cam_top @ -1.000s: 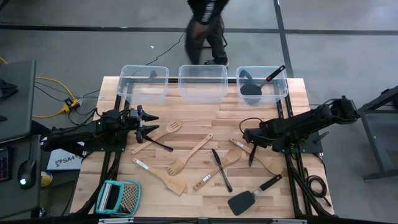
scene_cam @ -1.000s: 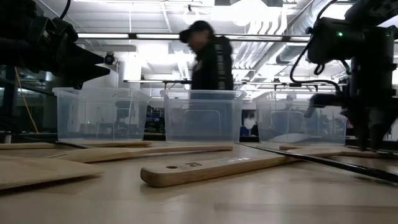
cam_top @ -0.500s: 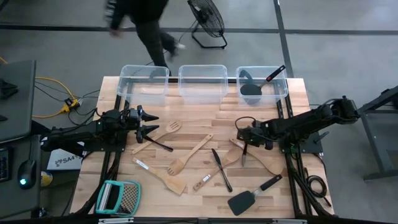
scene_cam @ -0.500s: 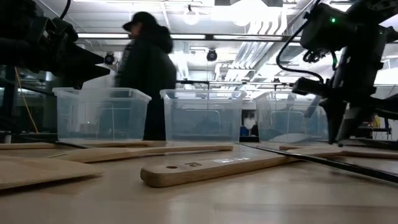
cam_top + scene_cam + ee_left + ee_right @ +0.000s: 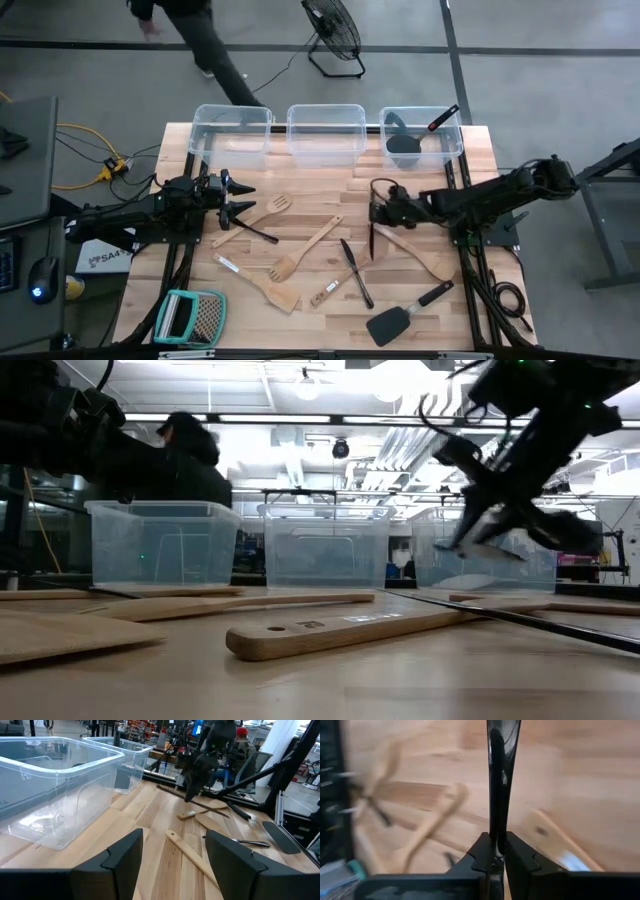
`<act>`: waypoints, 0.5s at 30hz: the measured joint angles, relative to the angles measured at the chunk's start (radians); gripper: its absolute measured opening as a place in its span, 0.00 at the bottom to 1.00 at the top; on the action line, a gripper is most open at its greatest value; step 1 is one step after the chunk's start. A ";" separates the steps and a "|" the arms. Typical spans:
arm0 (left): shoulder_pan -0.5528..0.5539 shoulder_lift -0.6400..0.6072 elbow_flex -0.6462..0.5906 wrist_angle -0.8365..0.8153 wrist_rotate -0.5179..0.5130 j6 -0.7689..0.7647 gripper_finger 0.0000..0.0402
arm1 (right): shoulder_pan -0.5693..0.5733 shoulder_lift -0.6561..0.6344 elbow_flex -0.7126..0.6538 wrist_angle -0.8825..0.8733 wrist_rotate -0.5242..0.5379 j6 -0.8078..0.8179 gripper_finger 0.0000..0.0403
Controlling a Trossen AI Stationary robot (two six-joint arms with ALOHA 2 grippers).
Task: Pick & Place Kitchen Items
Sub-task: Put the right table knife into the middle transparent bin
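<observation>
Right gripper (image 5: 376,214) pinched tight on a slim black utensil (image 5: 372,240), blade hanging toward six o'clock, just right of centre over the bench (image 5: 320,190). Best carried high enough to clear the wooden spoons (image 5: 415,250) lying beneath, then swung toward twelve to one o'clock, probably to the right-hand bin (image 5: 422,135), already holding a black spatula (image 5: 404,140). Worth keeping the pinch firm until the blade hangs inside the bin walls, since a long thin tool may pivot in the grip. Left gripper (image 5: 240,196) half open, empty, waiting at nine o'clock beside a wooden fork (image 5: 262,213). Other wooden and black utensils scattered from centre toward six o'clock.
</observation>
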 joint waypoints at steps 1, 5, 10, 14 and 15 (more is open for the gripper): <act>0.000 0.000 0.000 0.000 0.000 0.000 0.53 | -0.010 0.000 0.000 0.039 -0.001 -0.047 0.06; 0.000 0.000 0.000 0.000 0.000 0.000 0.53 | -0.054 0.000 0.041 0.109 -0.017 -0.225 0.06; 0.000 0.000 0.000 0.000 0.000 0.000 0.53 | -0.112 0.000 0.128 0.109 -0.043 -0.449 0.06; 0.000 0.000 0.000 0.000 0.000 0.000 0.53 | -0.152 -0.001 0.194 0.110 -0.057 -0.607 0.06; 0.000 0.000 0.000 0.000 0.000 0.000 0.53 | -0.161 -0.001 0.208 0.110 -0.064 -0.642 0.06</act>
